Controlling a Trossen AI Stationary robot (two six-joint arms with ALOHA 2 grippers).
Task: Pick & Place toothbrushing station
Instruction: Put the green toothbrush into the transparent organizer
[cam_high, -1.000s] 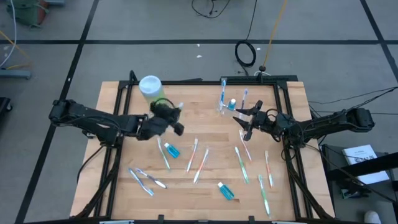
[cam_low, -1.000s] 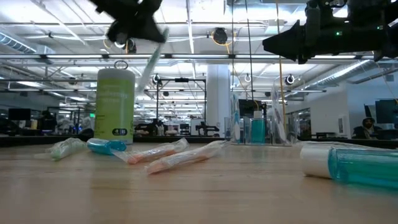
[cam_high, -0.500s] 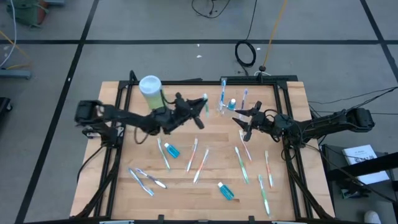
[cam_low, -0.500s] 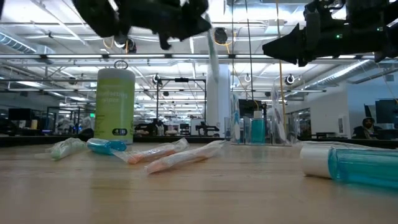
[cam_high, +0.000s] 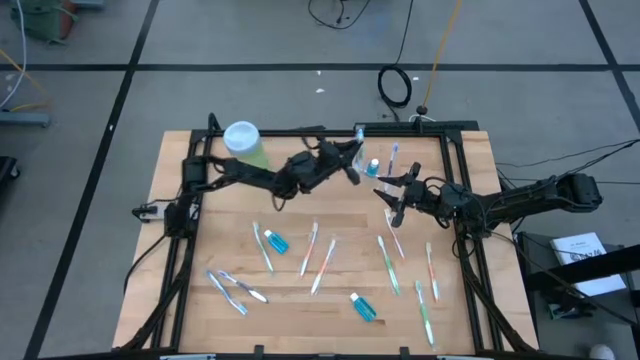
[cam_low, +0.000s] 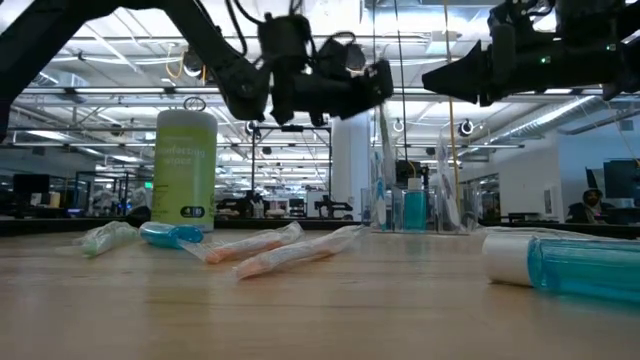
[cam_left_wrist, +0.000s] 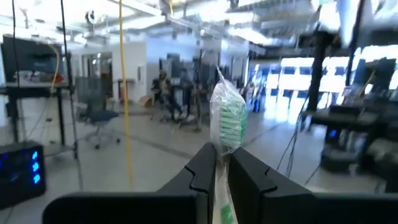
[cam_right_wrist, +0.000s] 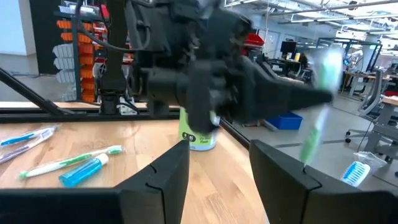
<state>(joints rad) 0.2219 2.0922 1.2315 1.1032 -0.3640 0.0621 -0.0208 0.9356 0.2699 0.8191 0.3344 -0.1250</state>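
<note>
Nearest in the low view lies a mouthwash bottle (cam_low: 575, 265), with wrapped toothbrushes (cam_low: 290, 250) behind. The left wrist view shows the left gripper (cam_left_wrist: 222, 167) pinching a green toothbrush (cam_left_wrist: 227, 118); overhead it's beside the clear cup (cam_high: 360, 167). The right gripper (cam_high: 392, 193) hovers nearby, fingers spread, empty.

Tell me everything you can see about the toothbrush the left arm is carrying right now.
The toothbrush is a slim green-and-white one sealed in a clear crinkly wrapper. The left tool is shut on its handle, so the wrapped brush head sticks out past the fingertips. It is lifted clear of the table, carried over the far side of the board, close to the clear cup that already holds other brushes. Nothing else touches it. The lower handle is visible between the fingers.
</note>
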